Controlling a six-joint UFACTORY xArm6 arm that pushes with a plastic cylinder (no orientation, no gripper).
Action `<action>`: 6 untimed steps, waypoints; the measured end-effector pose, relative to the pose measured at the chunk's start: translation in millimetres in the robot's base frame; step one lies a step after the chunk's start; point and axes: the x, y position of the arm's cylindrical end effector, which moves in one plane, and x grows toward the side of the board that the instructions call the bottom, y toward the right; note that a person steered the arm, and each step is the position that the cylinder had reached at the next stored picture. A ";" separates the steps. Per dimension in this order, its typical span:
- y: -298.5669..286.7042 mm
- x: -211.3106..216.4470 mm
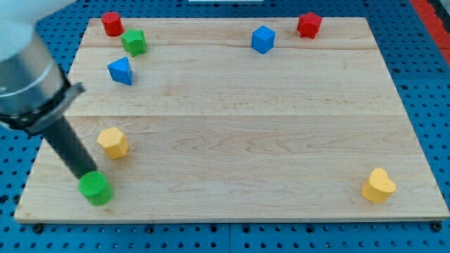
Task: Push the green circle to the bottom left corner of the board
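Note:
The green circle point(95, 188) lies near the board's bottom left corner, a short way in from the left and bottom edges. My dark rod comes down from the view's upper left, and my tip point(87, 173) rests against the circle's top edge, on its upper left side. The wooden board point(239, 133) fills most of the view.
A yellow hexagon-like block point(112, 143) sits just above and right of the circle. A blue triangle point(121, 71), a green star point(133, 42) and a red block point(111, 23) are at top left. A blue cube point(263, 39) and a red star point(309, 24) are at top. A yellow heart point(378, 185) is at bottom right.

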 end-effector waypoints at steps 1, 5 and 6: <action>49.3 0.1; -36.2 34.9; -7.7 -3.7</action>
